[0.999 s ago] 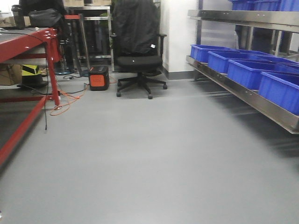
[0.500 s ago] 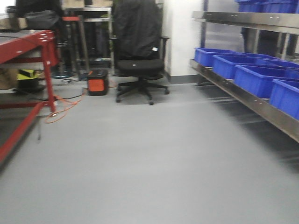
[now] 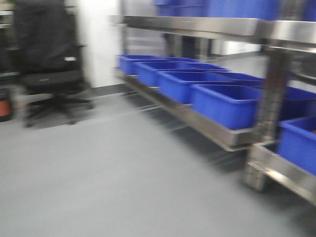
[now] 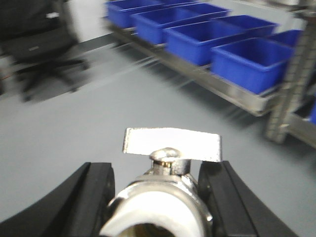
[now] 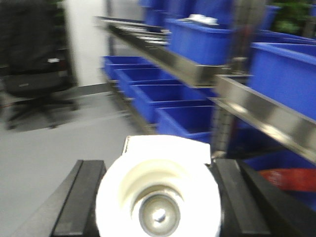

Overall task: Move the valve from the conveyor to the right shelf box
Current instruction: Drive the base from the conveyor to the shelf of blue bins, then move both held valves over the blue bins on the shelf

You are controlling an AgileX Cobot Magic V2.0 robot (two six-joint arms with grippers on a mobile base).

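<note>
In the left wrist view my left gripper (image 4: pixel 159 170) is shut on a shiny metal valve (image 4: pixel 160 197) with a flat silver handle (image 4: pixel 170 143) on top and a white-rimmed opening facing the camera. My right gripper (image 5: pixel 158 168) is shut on a second valve (image 5: pixel 158 200), whose round white end fills the gap between the black fingers (image 5: pixel 81 197). Several blue boxes (image 3: pixel 222 101) sit in a row on the low steel shelf (image 3: pixel 207 127) at the right. The conveyor is out of view. Neither arm shows in the front view.
A black office chair (image 3: pixel 47 64) stands at the far left by a white wall. A steel shelf post (image 3: pixel 269 103) rises near right, with another blue box (image 3: pixel 298 143) behind it. An upper shelf (image 5: pixel 197 71) carries more blue boxes. Grey floor (image 3: pixel 113 173) spreads ahead.
The front view has swung to the right: the red table has left the frame, the orange box and chair have slid to the left edge, and the shelf with blue boxes now fills the centre and right.
</note>
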